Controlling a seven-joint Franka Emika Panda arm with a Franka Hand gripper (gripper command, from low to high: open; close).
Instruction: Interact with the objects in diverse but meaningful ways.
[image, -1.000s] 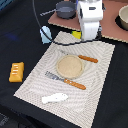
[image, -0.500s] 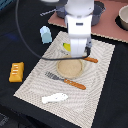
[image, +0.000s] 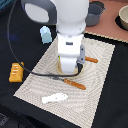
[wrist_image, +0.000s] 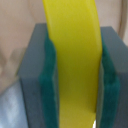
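Observation:
In the wrist view a yellow banana (wrist_image: 75, 45) stands between the green pads (wrist_image: 50, 90) of my gripper (wrist_image: 76, 75), which is shut on it. In the exterior view my white arm (image: 69, 47) hangs over the middle of the woven placemat (image: 102, 75); the fingertips and the banana are hidden behind it. An orange ridged bread block (image: 16, 71) lies on the dark table at the exterior view's left. The white fish (image: 55, 98) lies on the placemat's near part. A pale blue cup (image: 45, 34) stands left of the mat's back left corner. The grey pot (image: 95, 12) is at the back.
An orange-handled fork (image: 75, 84) lies on the mat just in front of the arm, and another orange handle (image: 91, 60) shows at the arm's right. A bowl (image: 123, 17) stands at the back right. A black cable (image: 20, 60) loops down the left side.
The arm has come forward from the back of the table to over the middle of the placemat, and it now covers the round plate there.

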